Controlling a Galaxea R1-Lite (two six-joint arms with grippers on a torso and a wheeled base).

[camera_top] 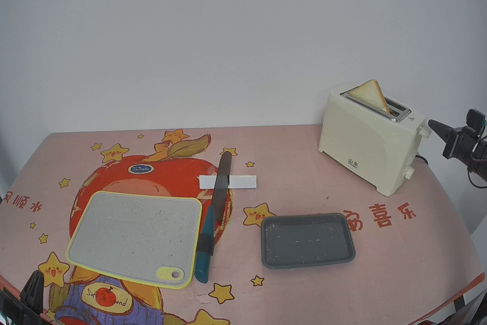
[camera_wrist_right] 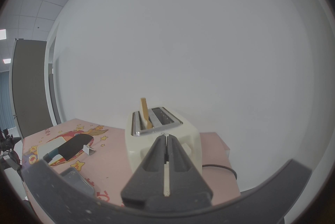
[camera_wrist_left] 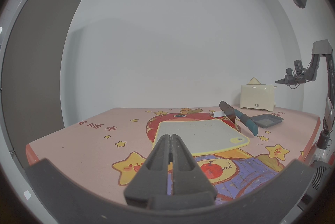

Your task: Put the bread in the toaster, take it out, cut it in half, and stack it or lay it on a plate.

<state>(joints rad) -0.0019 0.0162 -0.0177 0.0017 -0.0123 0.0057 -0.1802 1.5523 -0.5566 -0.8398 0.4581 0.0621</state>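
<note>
The bread [camera_top: 372,94] stands on edge in one slot of the toaster [camera_top: 370,148], in the right half of the head view, with one corner pointing up above the slot. The slice's flat faces run along the slot, from upper left to lower right of the frame.

The right gripper [camera_top: 432,123] hangs just right of the toaster, near its top, tip pointing left. Its fingers are pressed together. The bread lies up and to the left of this tip, seen edge-on from that wrist.

The left gripper [camera_top: 34,276], also pressed together, sits at the lower left corner, well apart from the toaster.

Judgement: the right arm is nearer and must keep its fingers shut and push the toaster's lever down.
</note>
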